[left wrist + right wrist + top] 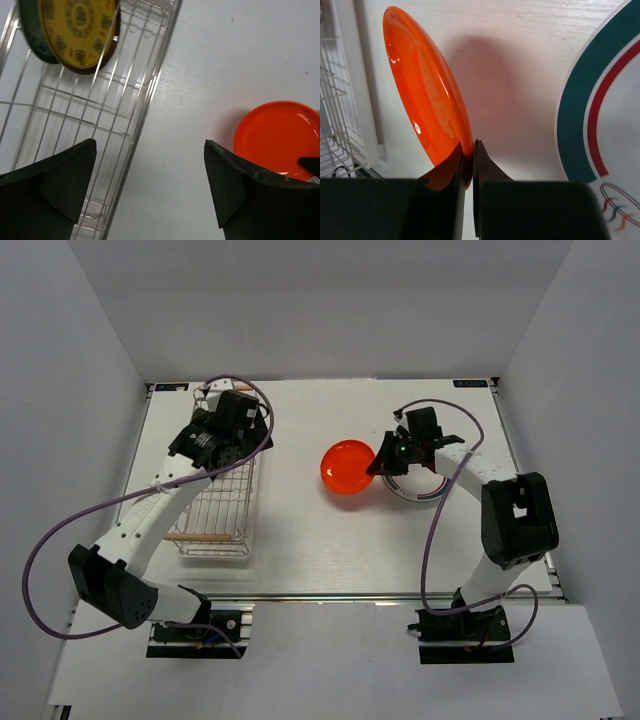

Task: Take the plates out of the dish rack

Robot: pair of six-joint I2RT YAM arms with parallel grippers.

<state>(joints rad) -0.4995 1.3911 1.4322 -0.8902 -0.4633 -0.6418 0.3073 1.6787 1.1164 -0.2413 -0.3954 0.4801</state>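
The dish rack [222,508], a silver wire basket, lies on the left of the table. In the left wrist view a yellow-brown plate [77,30] stands on edge in the rack [125,100], with a teal plate [29,37] behind it. My left gripper [240,420] [150,145] hangs open over the rack's far right edge, holding nothing. An orange-red plate [348,467] [427,95] is tilted up at the table's middle, and my right gripper [382,460] [472,145] is shut on its rim. The same orange-red plate [277,137] shows to the right in the left wrist view.
A white plate with a green and red rim [422,490] [600,110] lies flat on the table just right of the orange-red one, partly under my right arm. A wooden rod handle [205,537] crosses the rack's near end. White walls close in the table.
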